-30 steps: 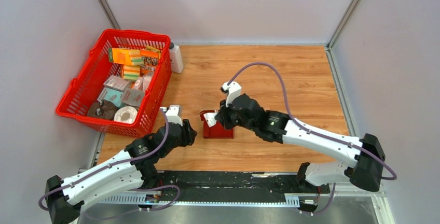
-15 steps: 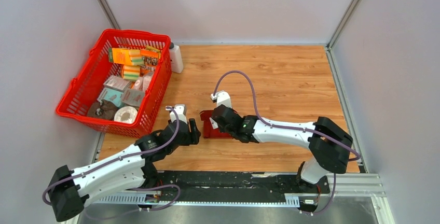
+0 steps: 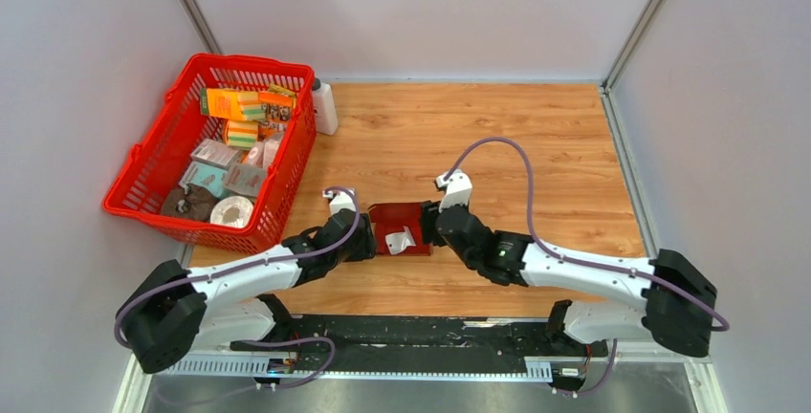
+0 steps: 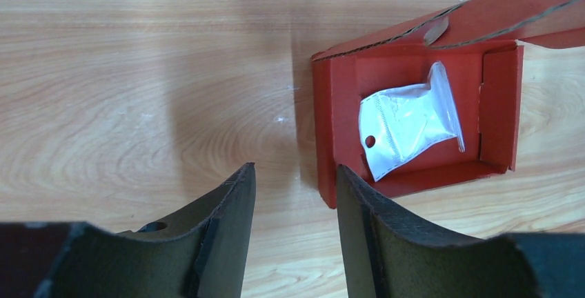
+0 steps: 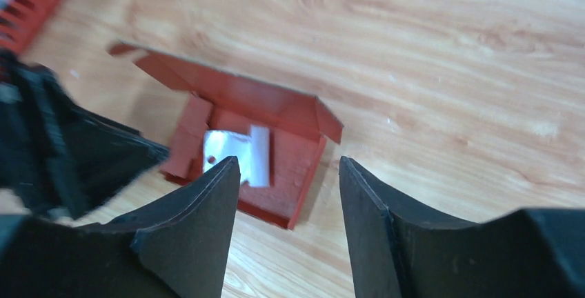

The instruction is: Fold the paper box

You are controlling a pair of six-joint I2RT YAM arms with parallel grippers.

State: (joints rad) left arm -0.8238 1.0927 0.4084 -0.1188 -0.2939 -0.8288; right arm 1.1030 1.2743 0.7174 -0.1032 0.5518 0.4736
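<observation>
The paper box [image 3: 390, 217] is a small dark red tray lying open on the wooden table, its lid flap [image 5: 241, 94] folded back. A white plastic packet [image 3: 401, 239] lies inside it. My left gripper [image 3: 366, 241] sits just left of the box, open and empty. In the left wrist view the box [image 4: 331, 132] is ahead and to the right of this gripper [image 4: 295, 170], with one fingertip [image 4: 345, 181] by its near corner and the packet [image 4: 407, 125] visible. My right gripper [image 3: 432, 225] is at the box's right side, open and empty. Its wrist view shows the box [image 5: 296, 174] just beyond the gripper [image 5: 288, 161].
A red mesh basket [image 3: 251, 61] full of packages stands at the left, with a white bottle [image 3: 324, 107] behind its far corner. Grey walls close off the table on three sides. Bare wood lies behind and right of the box.
My right gripper has opened and drawn back from over the box to its right side. The white packet now lies loose inside. My left gripper has moved up to the box's left edge.
</observation>
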